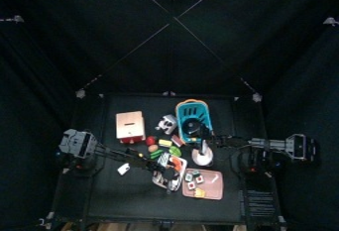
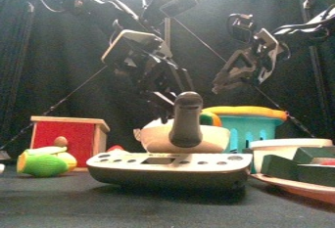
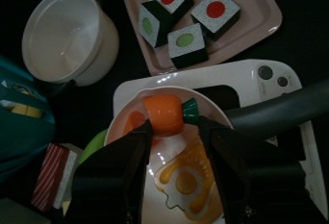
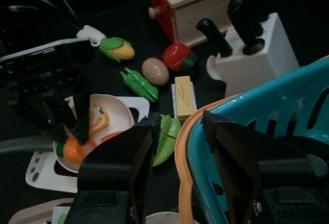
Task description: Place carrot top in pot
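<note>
The carrot top [image 3: 162, 112] is a small orange piece with a green end. My left gripper [image 3: 170, 124] is shut on it and holds it just above a white frying pan with a fried egg. The right wrist view shows the same gripper [image 4: 58, 108] over that pan. The white pot [image 3: 67, 37] stands beside the pan, apart from the gripper; it also shows in the top view [image 1: 203, 157]. My right gripper [image 4: 190, 136] is open and empty, over the rim of the teal basket [image 4: 276, 98].
A pink tray [image 3: 264, 21] with sushi pieces lies by the pot. A red and tan box [image 2: 69, 134] stands at the left. A white knife block [image 4: 251, 45] and loose toy vegetables [image 4: 154, 71] lie behind. A white toy stove [image 2: 170, 165] stands at the front.
</note>
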`<act>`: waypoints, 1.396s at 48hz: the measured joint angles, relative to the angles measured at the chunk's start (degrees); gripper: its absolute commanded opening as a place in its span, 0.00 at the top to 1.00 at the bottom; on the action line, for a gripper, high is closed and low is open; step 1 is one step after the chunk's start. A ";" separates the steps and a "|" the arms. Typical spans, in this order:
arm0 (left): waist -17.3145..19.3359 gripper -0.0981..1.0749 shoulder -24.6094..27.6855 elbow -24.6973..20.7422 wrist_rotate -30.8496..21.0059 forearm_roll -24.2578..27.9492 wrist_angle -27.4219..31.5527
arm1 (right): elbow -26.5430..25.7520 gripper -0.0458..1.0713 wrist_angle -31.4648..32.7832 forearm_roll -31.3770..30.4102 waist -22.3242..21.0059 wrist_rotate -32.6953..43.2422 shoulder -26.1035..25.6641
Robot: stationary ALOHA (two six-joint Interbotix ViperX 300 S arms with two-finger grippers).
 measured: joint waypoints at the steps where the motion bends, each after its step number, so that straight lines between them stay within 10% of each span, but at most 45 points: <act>1: 0.09 0.30 -0.35 0.09 -0.09 -0.26 0.00 | 0.00 0.25 0.00 0.00 0.09 0.00 0.00; 19: 0.44 0.30 -4.75 0.79 0.00 -1.76 -5.63 | 1.23 0.25 0.00 -0.18 0.09 -0.09 -1.32; 38: 6.50 0.30 -1.41 0.79 0.00 -9.23 -26.89 | 5.01 0.25 0.00 -0.18 0.00 -0.09 -7.21; 67: 7.91 0.30 7.91 -6.50 0.18 -15.47 -28.48 | 8.96 0.26 3.34 0.09 -1.93 0.09 -13.45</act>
